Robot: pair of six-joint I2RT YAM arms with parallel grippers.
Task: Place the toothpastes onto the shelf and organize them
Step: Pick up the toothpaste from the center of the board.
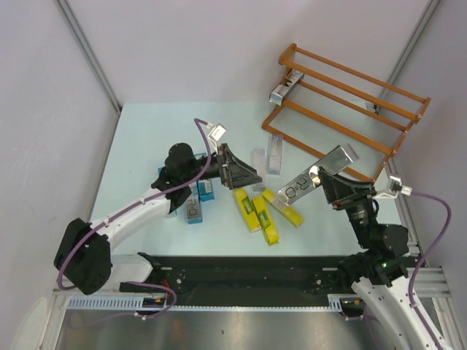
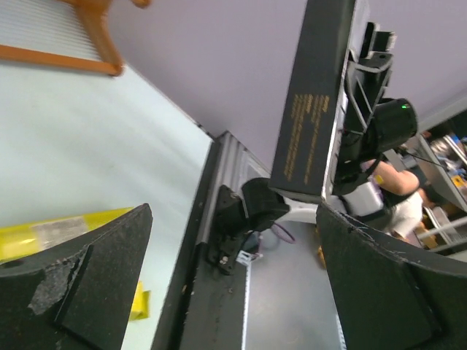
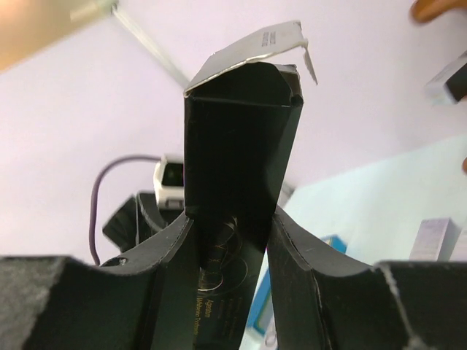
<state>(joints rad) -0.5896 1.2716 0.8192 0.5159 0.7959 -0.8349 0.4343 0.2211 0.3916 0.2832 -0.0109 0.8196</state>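
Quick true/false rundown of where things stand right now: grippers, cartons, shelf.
1. The right gripper holds a silver carton. True.
2. The left gripper is shut on a yellow carton. False: it is open and holds nothing.
3. Three yellow cartons lie on the table. True.
4. The shelf has nothing on it. False: a carton lies at its left end.
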